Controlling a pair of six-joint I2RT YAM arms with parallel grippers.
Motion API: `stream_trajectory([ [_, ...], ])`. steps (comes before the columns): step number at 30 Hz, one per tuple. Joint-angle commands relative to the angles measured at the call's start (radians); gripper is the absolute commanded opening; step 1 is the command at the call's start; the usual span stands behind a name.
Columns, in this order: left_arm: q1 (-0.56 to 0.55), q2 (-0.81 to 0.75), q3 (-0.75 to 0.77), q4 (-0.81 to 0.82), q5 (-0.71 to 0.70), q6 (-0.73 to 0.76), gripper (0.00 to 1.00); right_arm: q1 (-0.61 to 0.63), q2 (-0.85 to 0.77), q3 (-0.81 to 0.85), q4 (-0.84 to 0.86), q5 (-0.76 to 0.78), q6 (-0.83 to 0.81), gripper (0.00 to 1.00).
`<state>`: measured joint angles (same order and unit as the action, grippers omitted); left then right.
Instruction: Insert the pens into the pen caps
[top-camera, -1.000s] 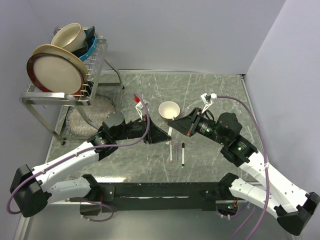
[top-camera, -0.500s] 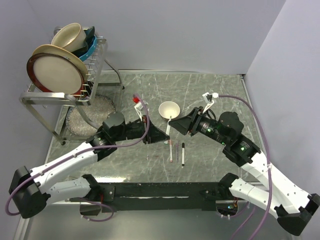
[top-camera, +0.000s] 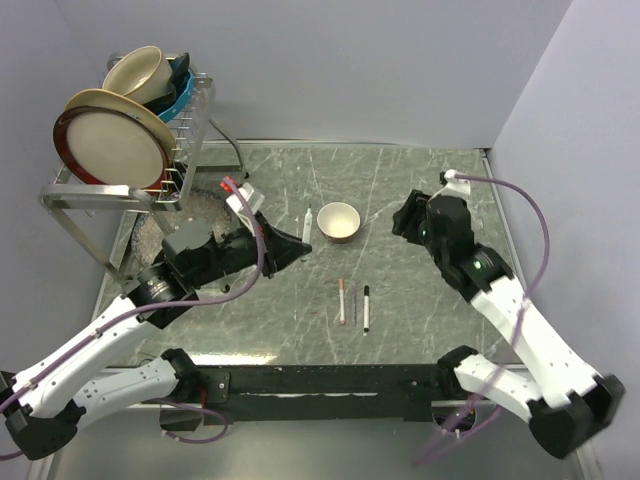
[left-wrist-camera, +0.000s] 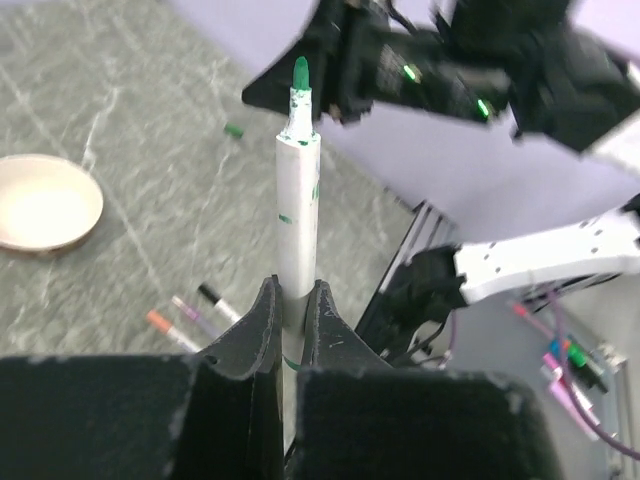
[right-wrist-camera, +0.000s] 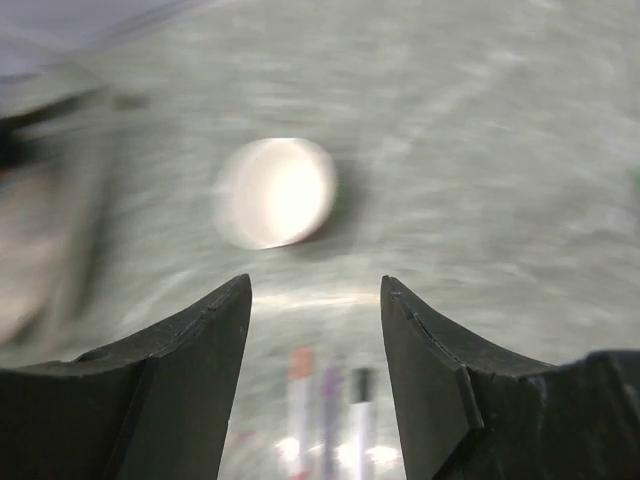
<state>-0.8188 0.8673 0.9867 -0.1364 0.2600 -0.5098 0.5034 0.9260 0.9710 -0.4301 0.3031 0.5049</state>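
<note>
While my left gripper (left-wrist-camera: 294, 292) pinches the bare-tipped green pen (left-wrist-camera: 297, 200), my right gripper (right-wrist-camera: 315, 288) gapes empty; I judge capping not yet done.

Green pen (left-wrist-camera: 297, 200) in left end effector (left-wrist-camera: 292, 292); red pen (top-camera: 341, 302) near black pen (top-camera: 366, 308); green cap (left-wrist-camera: 234, 129) apart.

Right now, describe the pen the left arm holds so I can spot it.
Above the green table, just left of the cream bowl, the left arm's fingers clamp a white pen. Unlike the pens lying flat nearby, it is lifted and green-tipped.
</note>
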Motion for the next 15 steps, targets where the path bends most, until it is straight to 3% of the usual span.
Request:
stream_trajectory([
  [1,0.001,-0.011,-0.023,-0.057,0.010,0.117,0.01,-0.205,0.111,0.038,-0.076,0.001,-0.042,0.61],
  [4,0.001,-0.027,-0.077,-0.032,0.018,0.139,0.01,-0.338,0.206,0.052,-0.049,-0.038,-0.130,0.60],
  [8,0.001,-0.036,-0.129,-0.017,0.015,0.168,0.01,-0.525,0.406,0.116,-0.073,-0.197,-0.244,0.57],
  [15,0.001,-0.019,-0.164,-0.014,0.042,0.188,0.01,-0.631,0.683,0.222,-0.108,-0.266,-0.336,0.55],
])
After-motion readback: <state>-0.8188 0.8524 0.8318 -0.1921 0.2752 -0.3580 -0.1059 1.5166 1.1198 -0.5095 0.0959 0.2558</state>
